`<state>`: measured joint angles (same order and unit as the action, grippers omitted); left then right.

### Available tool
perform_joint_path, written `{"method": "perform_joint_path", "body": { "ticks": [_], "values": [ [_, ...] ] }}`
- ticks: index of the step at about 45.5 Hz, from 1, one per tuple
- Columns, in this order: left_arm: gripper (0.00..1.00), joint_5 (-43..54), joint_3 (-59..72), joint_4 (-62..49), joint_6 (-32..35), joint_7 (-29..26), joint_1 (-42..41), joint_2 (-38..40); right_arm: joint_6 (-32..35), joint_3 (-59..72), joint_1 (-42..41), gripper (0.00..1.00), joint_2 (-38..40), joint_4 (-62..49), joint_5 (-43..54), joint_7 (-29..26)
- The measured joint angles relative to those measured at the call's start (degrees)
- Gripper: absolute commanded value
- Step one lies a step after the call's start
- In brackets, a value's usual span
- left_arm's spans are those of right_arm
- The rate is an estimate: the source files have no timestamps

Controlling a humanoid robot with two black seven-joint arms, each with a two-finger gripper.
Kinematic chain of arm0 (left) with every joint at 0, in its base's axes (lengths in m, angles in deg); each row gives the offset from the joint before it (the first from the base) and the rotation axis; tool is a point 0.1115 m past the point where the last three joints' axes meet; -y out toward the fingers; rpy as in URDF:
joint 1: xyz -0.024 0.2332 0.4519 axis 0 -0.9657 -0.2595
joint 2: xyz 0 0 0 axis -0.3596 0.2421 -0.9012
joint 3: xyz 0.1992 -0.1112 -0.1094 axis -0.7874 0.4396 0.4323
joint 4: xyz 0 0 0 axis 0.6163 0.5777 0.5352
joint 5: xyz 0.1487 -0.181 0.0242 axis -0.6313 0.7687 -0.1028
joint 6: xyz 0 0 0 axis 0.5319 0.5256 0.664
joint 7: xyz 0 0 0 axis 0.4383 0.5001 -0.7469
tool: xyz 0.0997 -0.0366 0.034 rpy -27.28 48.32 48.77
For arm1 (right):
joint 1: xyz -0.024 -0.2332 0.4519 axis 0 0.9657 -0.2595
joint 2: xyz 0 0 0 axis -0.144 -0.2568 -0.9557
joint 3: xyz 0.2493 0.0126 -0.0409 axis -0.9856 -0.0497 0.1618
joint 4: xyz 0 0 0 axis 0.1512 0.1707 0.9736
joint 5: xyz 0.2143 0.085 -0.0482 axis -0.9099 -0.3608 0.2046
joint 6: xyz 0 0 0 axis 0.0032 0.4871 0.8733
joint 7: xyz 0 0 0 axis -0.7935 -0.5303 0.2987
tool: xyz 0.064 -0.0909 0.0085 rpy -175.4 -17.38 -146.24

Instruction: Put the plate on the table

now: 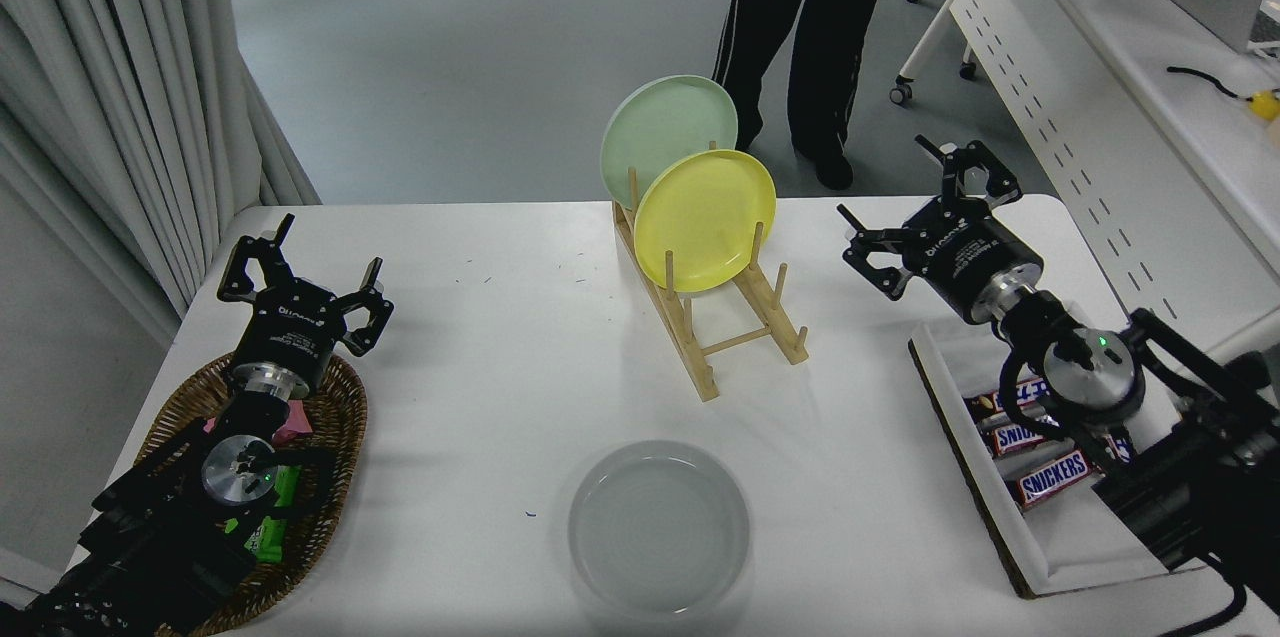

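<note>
Light-grey plate (659, 528) lying flat on the white table (480, 367), near the front edge, nothing touching it. Right gripper (928, 199) up over the far right part of the table, well apart from the plate, jaws spread wide and holding nothing. Left gripper (303, 285) parked at lower left above a wicker basket (340, 427), jaws open too. Yellow plate (705, 220) and pale green plate (667, 132) standing upright in the wooden rack (720, 342). White tray (1060, 537) with Snickers bars (1052, 477) at right
</note>
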<state>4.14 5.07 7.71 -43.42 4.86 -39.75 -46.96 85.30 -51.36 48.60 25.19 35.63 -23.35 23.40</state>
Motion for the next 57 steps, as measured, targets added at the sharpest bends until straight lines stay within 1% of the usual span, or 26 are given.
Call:
{"method": "perform_joint_path", "body": {
  "ticks": [14, 23, 36, 57],
  "values": [
    [1.00, 0.0, 0.0, 0.0, 0.0, 0.0, 0.0, 0.0, 8.5, -2.4, 0.4, 1.00, -1.9, -13.1, 4.1, 1.2],
    [1.00, 0.0, 0.0, 0.0, 0.0, 0.0, 0.0, 0.0, 12.2, -2.9, 0.6, 1.00, -3.2, -18.2, 4.8, 3.3],
    [1.00, 0.0, 0.0, 0.0, 0.0, 0.0, 0.0, 0.0, 14.0, -2.7, 1.2, 1.00, -4.1, -21.4, 4.9, 4.8],
    [1.00, 0.0, 0.0, 0.0, 0.0, 0.0, 0.0, 0.0, 14.1, -2.2, 1.3, 1.00, -4.8, -22.6, 4.4, 5.3]
  ]
}}
